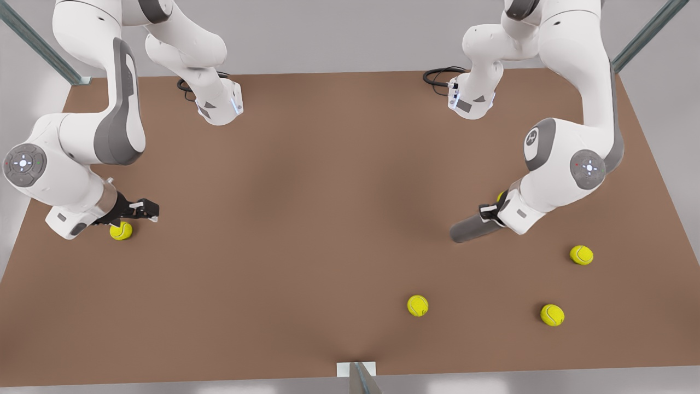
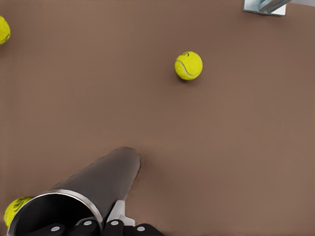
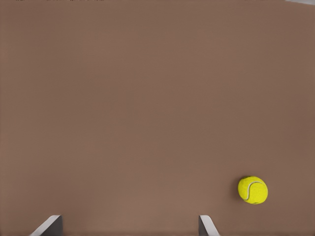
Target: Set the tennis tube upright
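The tennis tube (image 1: 471,229) is a dark grey cylinder on the front view's right, lying low over the brown table and pointing toward the front view's left. My left gripper (image 1: 490,213) is shut on its rimmed end. The left wrist view looks down the tennis tube (image 2: 101,179) from its open, light-rimmed mouth, with a white finger (image 2: 117,212) pressed on the outside wall. I cannot tell whether the far end touches the table. On the front view's left my right gripper (image 1: 146,210) hangs open just above a tennis ball (image 1: 121,231). Its fingertips (image 3: 50,226) stand wide apart with nothing between them.
Three tennis balls (image 1: 417,305), (image 1: 552,314), (image 1: 581,255) lie loose near the front edge on the front view's right. Another ball (image 1: 500,196) peeks out behind the left wrist. A metal bracket (image 1: 356,370) sits at the table's front edge.
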{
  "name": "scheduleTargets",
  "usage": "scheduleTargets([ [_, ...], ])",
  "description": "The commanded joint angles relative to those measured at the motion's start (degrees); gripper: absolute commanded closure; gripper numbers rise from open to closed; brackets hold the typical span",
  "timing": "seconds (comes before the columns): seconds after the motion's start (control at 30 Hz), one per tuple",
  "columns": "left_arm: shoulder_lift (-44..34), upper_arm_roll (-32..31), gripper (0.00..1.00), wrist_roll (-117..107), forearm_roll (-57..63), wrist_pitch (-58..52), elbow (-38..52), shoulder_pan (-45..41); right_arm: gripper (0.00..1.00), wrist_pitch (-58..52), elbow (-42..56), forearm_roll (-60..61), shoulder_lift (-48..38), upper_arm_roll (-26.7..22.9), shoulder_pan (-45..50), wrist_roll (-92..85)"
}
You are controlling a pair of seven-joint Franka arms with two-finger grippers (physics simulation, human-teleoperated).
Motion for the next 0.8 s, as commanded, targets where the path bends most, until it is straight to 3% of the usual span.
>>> scheduleTargets([
  [0.0, 0.18, 0.04, 0.79, 0.01, 6.31, 0.07, 0.00, -0.14, 0.00, 0.00, 0.00, 0.00, 0.00, 0.00, 0.00, 0.01],
  [0.3, 9.67, 0.31, 0.79, -0.16, 9.48, 2.00, 3.25, -1.90, 0.00, -0.08, -0.09, 0.00, 0.00, 0.00, -0.09, -0.07],
  [0.77, 11.43, 0.31, 0.76, -0.60, 9.39, 2.09, 4.92, -1.90, 0.00, 0.18, -0.26, 0.00, 0.26, 0.00, 0.00, 0.10],
])
